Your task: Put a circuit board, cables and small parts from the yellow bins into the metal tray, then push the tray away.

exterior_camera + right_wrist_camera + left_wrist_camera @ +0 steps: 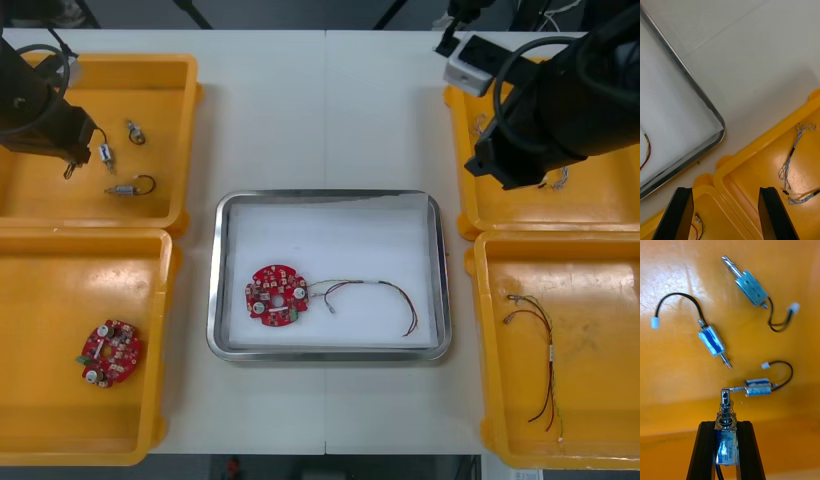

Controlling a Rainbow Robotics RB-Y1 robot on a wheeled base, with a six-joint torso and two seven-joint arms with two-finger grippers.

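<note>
Bright, even light from overhead. Pale glare washes the floors of the yellow bins (590, 290) and the metal tray (214, 290) rim. Soft shadows edge the bins on the desk (330, 110). The small metal part (726, 450) in the left gripper (726, 424) glints.

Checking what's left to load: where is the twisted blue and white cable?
Right wrist view: the twisted blue and white cable lies in the far yellow bin on the robot's right, close by the open right gripper.
</note>
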